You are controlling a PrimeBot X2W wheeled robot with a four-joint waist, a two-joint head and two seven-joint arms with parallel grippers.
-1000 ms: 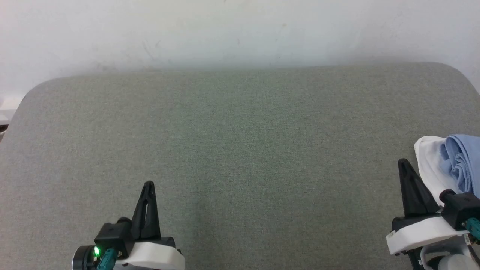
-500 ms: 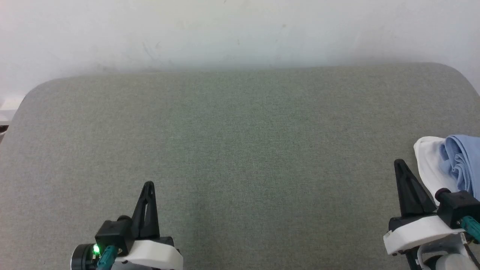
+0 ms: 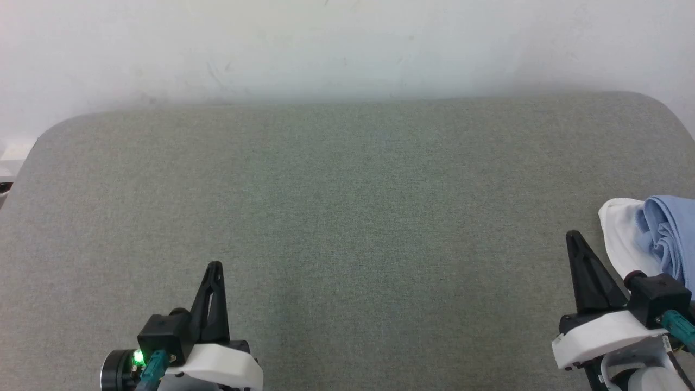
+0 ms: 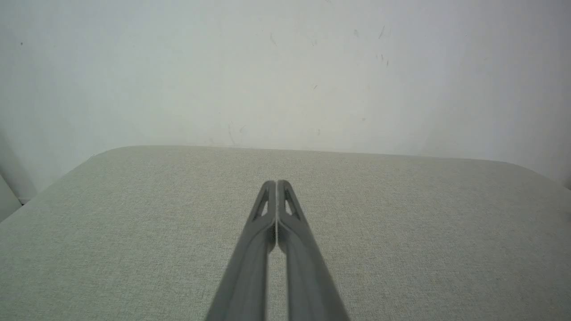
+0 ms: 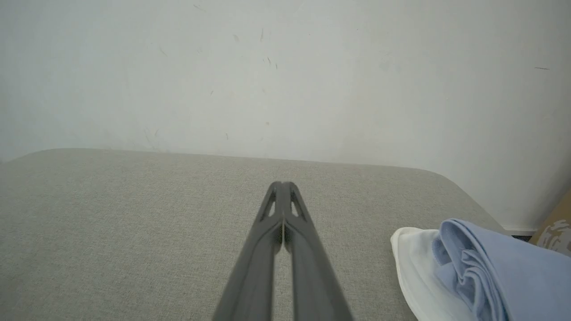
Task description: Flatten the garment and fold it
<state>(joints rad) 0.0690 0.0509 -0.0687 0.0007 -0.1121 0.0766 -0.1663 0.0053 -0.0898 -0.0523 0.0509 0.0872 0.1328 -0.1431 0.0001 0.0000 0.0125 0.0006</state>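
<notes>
Now left pincer (image 3: 215, 267) and right pincer (image 3: 571, 237) are both pressed together, empty. The bunched polo shirt (image 3: 665, 233) hugs the counter (image 3: 347, 217) edge, so a clumsy tug could drag it off.

garment (image 3: 659, 239) | light blue, white collar | bunched | table's right edge

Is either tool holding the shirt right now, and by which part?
Nothing is held. The left tool and right tool are both shut empty; the garment lies bunched beside the right tool, outside its grip.
</notes>
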